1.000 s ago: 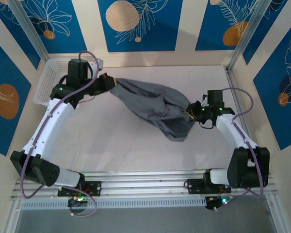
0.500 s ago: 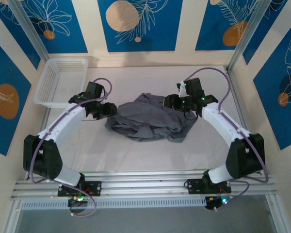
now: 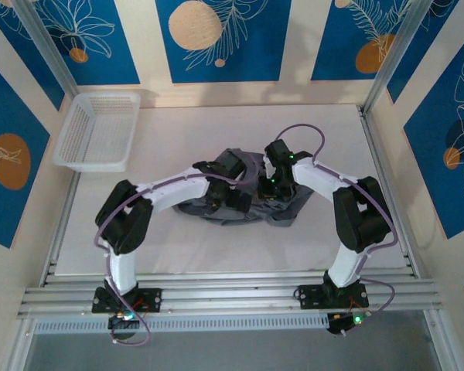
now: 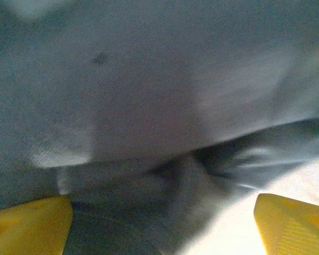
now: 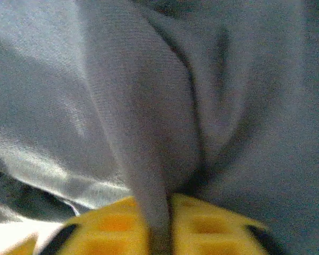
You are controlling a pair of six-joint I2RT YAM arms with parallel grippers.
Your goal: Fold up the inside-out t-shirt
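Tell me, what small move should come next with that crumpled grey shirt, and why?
Probably close the left pincer on the cloth: its yellow fingers stand apart over the crumpled slate-grey t-shirt, while the right pincer is shut on a fold. Two grips could then spread it.

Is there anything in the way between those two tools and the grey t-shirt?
Nothing visible. The right tool is shut on a fold of the t-shirt, and the open left tool sits right at the cloth. The white basket stands apart in the far left corner.
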